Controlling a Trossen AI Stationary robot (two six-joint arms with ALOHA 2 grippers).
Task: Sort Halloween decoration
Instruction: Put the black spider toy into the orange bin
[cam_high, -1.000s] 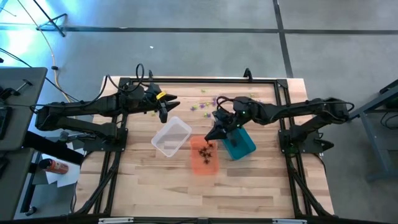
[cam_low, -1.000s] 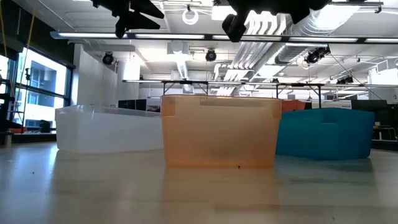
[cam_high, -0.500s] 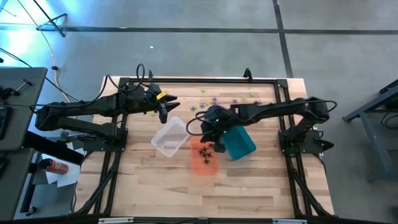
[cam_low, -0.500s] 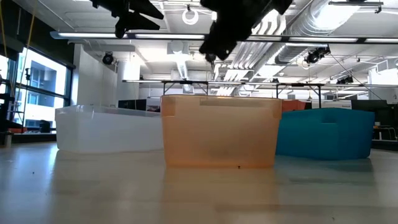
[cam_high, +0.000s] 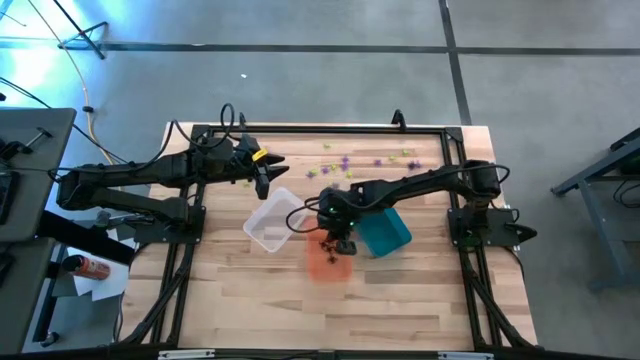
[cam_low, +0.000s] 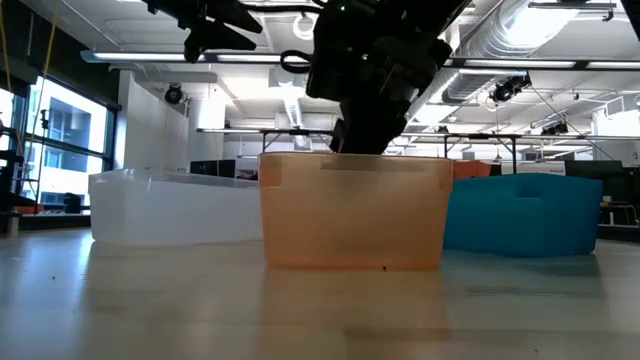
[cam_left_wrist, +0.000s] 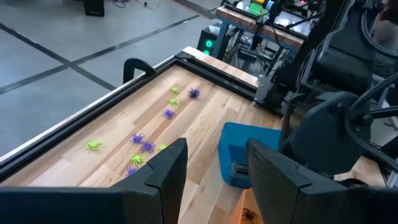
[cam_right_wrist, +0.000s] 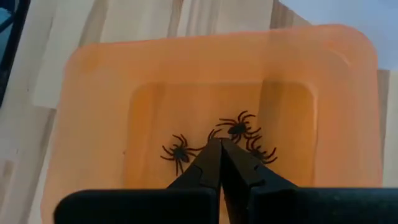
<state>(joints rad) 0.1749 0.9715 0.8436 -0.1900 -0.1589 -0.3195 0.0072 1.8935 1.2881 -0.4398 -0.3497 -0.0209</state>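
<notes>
My right gripper (cam_high: 336, 236) hangs over the orange bin (cam_high: 327, 262), fingers pointing down at the height of its rim (cam_low: 355, 158), shut on a black spider. Several black spiders (cam_right_wrist: 239, 128) lie on the orange bin's floor. Purple and green spiders (cam_high: 345, 163) are scattered on the table by its far edge, and also show in the left wrist view (cam_left_wrist: 143, 146). My left gripper (cam_high: 265, 180) waits open above the table, just beyond the clear bin's (cam_high: 275, 220) far-left corner. My right gripper pinches a black spider at its very fingertips, coming from above and pointing down. Only a few thin legs (cam_right_wrist: 215, 132) stick out past the tips; the body is hidden between the fingers (cam_right_wrist: 208, 163). The spider is held clear above the bin floor.
Three bins stand side by side mid-table: clear (cam_low: 170, 205), orange (cam_low: 355, 210) and teal (cam_low: 520, 215). The teal bin (cam_high: 385, 230) lies under my right forearm. Bare wood stretches toward the near edge. A black frame borders the table.
My right gripper has turned over the orange bin and come nearly straight down to its rim, staying shut. The left arm has kept still.
</notes>
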